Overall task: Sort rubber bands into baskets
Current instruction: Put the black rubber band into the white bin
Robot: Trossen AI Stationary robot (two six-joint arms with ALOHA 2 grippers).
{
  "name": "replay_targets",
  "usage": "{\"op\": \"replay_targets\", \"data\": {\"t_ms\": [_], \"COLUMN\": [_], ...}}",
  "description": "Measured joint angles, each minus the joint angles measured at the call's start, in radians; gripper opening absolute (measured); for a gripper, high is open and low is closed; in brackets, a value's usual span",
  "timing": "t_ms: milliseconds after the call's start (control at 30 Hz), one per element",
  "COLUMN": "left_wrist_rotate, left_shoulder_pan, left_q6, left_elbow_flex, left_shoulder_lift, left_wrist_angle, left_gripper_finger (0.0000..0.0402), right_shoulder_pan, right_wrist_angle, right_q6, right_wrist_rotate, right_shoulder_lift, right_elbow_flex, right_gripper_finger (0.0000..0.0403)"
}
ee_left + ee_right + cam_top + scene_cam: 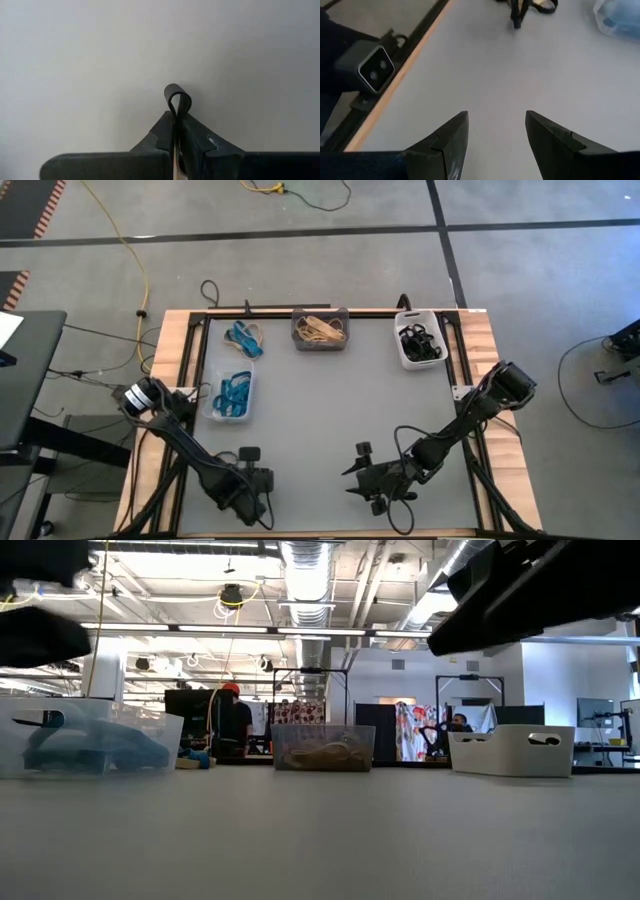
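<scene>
Your left claw (176, 131) sits at the lower left of the high view, fingers pressed together on a black band (177, 97); a small loop of it pokes out past the tips. Expect it to be light, limp and stretchy, so it should hang and swing, and may spring free if pinched too near its edge. Hold it well inside the loop. The white bin (420, 340) at the upper right holds other black bands, the grey bin (321, 329) tan ones, the clear bin (229, 393) blue ones. More blue bands (244, 337) lie loose on the bench (330, 410). Your right claw (496, 131) waits at lower centre, fingers apart and empty.
</scene>
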Motion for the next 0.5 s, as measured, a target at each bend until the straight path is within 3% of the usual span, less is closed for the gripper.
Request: {"op": "replay_targets", "data": {"t_ms": [200, 500], "left_wrist_rotate": [-0.112, -0.145], "left_shoulder_pan": [0.076, 0.197], "left_q6": [0.182, 0.450], "left_elbow_flex": [0.063, 0.119], "left_shoulder_lift": [0.000, -0.001], "left_wrist_angle": [0.111, 0.351], "left_gripper_finger": [0.0003, 0.0002], "right_shoulder_pan": [0.000, 0.000], "right_wrist_angle": [0.080, 0.218], "right_q6": [-0.040, -0.135], "right_wrist_rotate": [0.000, -0.005], "right_shoulder_lift": [0.000, 0.000], "right_elbow_flex": [0.000, 0.000], "right_gripper_finger": [0.0224, 0.0224]}}
